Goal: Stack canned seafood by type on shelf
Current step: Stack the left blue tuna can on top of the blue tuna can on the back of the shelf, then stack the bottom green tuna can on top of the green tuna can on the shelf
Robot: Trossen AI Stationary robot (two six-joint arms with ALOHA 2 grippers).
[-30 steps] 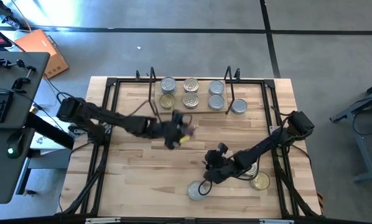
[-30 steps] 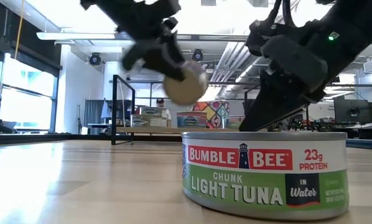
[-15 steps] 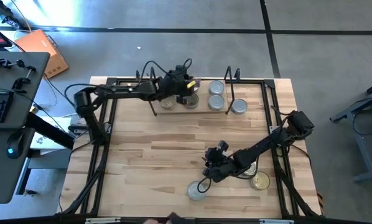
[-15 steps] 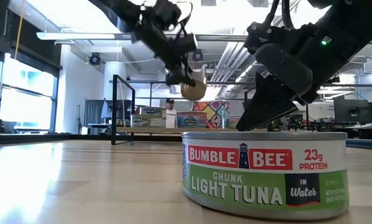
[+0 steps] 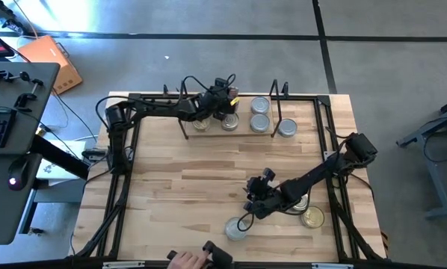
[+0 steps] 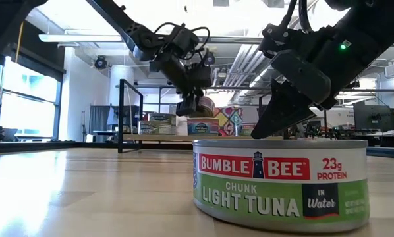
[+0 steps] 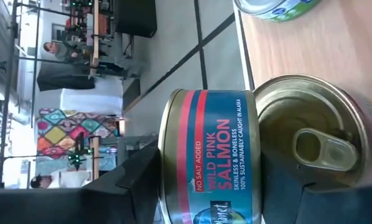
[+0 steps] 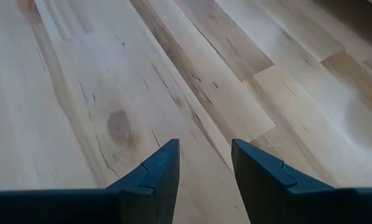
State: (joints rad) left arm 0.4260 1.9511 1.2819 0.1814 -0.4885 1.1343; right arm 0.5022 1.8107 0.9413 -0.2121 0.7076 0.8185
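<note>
My left gripper point(image 5: 227, 104) reaches over the shelf point(image 5: 244, 133) at the table's far side, shut on a blue-and-pink salmon tin point(image 7: 211, 155). In the low view that tin point(image 6: 200, 105) hangs just above the tins standing on the shelf. A gold-topped tin with a ring pull point(image 7: 310, 140) stands on the shelf right under it. More tins point(image 5: 259, 113) stand on the shelf board on their bases. My right gripper point(image 5: 252, 200) is low over the near right of the table, open over bare wood point(image 8: 204, 144). My left gripper pinches the salmon tin between its two fingers, one against each flat end point(image 7: 170, 180), so the label faces the wrist camera. The fingers come from the table's left, slanting down. The tin is tilted; whether it touches the tin below, I cannot tell.
A green tuna tin point(image 6: 279, 181) stands near the front edge point(image 5: 235, 228). Two more tins point(image 5: 312, 217) stand by my right arm. One tin point(image 5: 286, 128) stands just outside the shelf's right upright. A person's hand point(image 5: 185, 261) shows at the near edge.
My left gripper has carried the salmon tin from the middle of the table toward the far edge and now holds it over the shelf. Its wrist has rolled, turning the tin from on edge toward upright. A hand has appeared at the near edge.
</note>
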